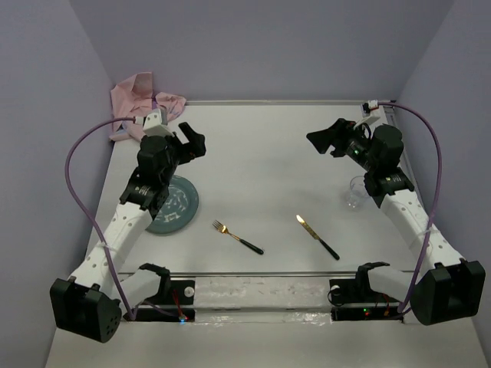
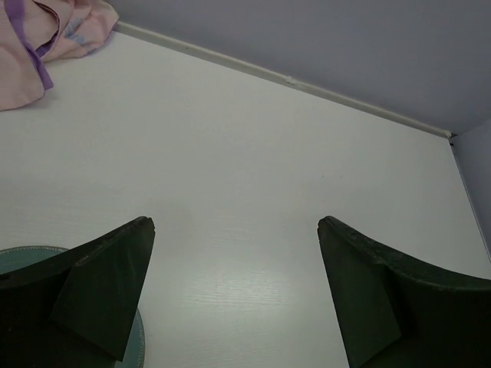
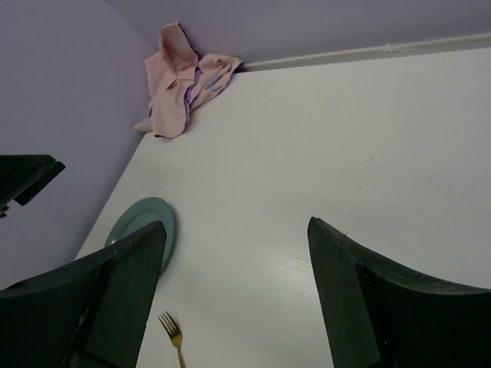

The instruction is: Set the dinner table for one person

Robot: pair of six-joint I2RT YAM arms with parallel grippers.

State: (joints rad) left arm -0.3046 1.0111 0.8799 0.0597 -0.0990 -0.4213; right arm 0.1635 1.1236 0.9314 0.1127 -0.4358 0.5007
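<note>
Fingers (image 2: 107,284) of left gripper (image 1: 192,144) spread wide, empty. Right gripper (image 1: 324,139) likewise wide, empty. Both hover above the table (image 1: 261,161). Plate (image 1: 182,201) near left, partly under left arm. Fork (image 1: 238,237) and knife (image 1: 317,237) near centre. Glass (image 1: 355,192) at right. Cloth (image 1: 142,96) crumpled in far-left corner. Judgement: nothing arranged yet. Fetch cloth first, pinch one edge, spread it flat before the plate goes on.
</note>
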